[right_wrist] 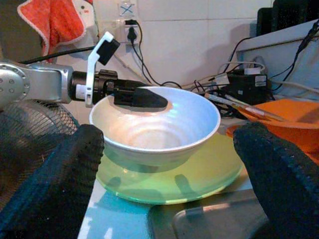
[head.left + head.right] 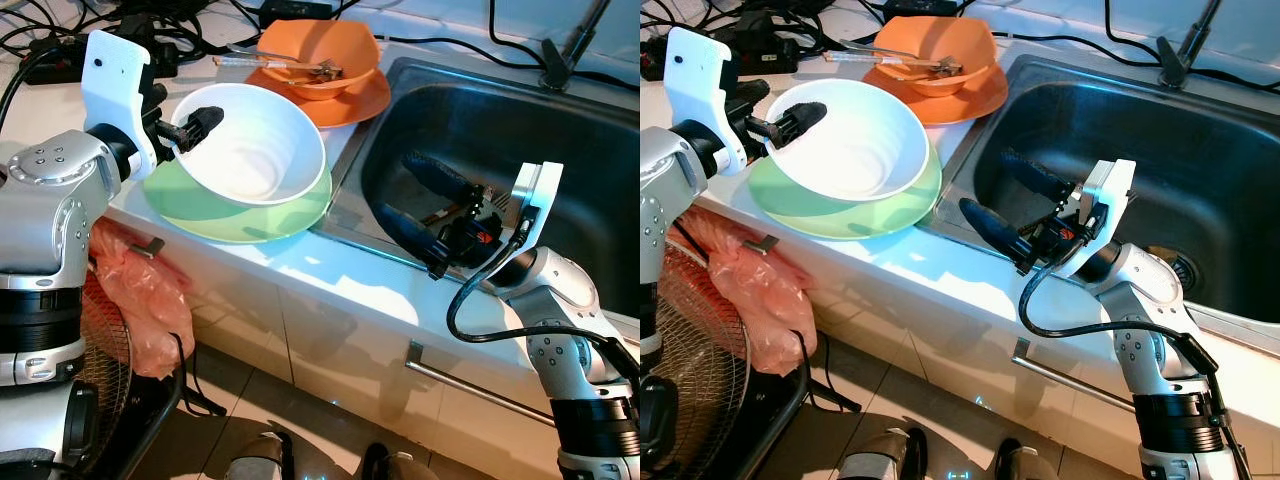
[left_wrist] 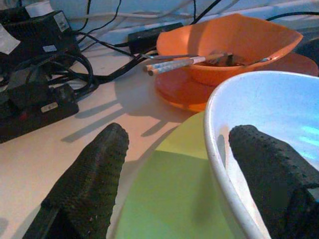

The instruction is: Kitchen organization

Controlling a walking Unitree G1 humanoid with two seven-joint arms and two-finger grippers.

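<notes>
Centrally on the white counter [image 2: 300, 262]: white bowl [image 2: 255, 145], tilted, resting in a pale green plate [image 2: 215, 215] close to the counter's front edge. Left gripper [image 2: 192, 128] at the bowl's near-left rim, fingers spread apart and straddling the wall, one finger [image 3: 271, 172] inside the bowl, the other finger [image 3: 87, 181] outside above the green plate; contact with the rim unclear, no firm clamp visible. Behind and to the right, an orange bowl [image 2: 320, 55] stacked on an orange plate [image 2: 350, 102], with chopsticks [image 3: 174, 63] and a utensil lying across the bowl. Further back, a tangle of black cables [image 2: 150, 25] and power adapters. Right of the dishes, a steel sink [image 2: 480, 120] set into the counter. Right gripper [image 2: 410, 200] hovering over the sink basin, fingers wide open, holding nothing, aimed toward the white bowl. Below the counter edge at left, a pink plastic bag [image 2: 140, 290] hanging beside a fan grille [image 2: 100, 380].
</notes>
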